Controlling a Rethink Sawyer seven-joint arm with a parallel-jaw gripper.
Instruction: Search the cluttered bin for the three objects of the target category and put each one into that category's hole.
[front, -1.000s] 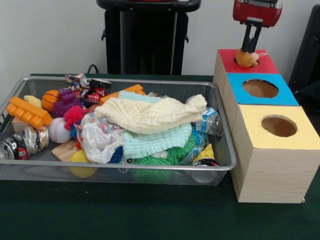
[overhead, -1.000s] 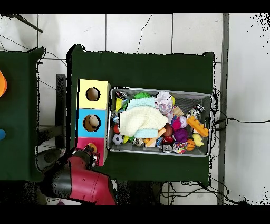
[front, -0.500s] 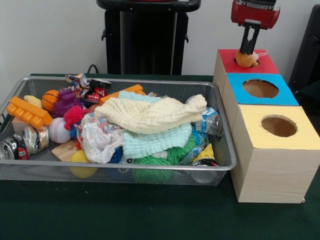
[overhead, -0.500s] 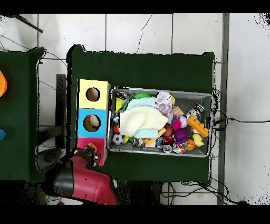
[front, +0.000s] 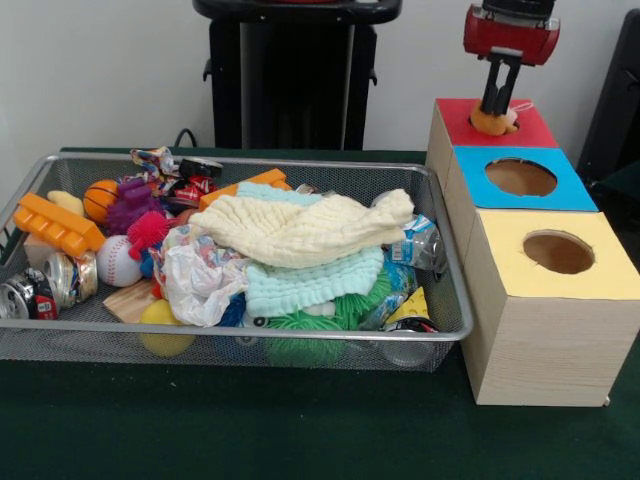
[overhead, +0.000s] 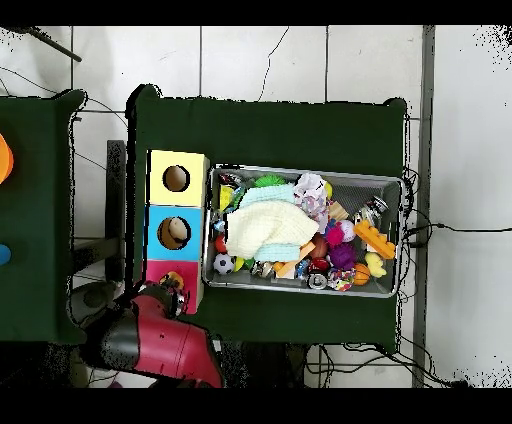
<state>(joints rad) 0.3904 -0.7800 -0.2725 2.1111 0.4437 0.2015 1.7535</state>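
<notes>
Hanging at the upper right of the front view, the pincer points straight down over the red-topped box, its two dark fingers close together and their tips at the top of a small orange-brown stuffed toy. The toy sits in the red box's hole, its upper part showing above the rim; whether the fingers grip it or only touch it cannot be told. In the overhead view the red arm fills the lower left, and the toy shows as a small spot on the red box top.

Next in the row, toward the lower right of the front view, stand a blue-topped box and a yellow-topped box, each with a round hole.

Left of the boxes, a wire basket rests on the green table. A cream cloth lies on top of the heap, with a pale green cloth under it. Around them lie a baseball, a small basketball, an orange block, a crushed can and crumpled white paper.
</notes>
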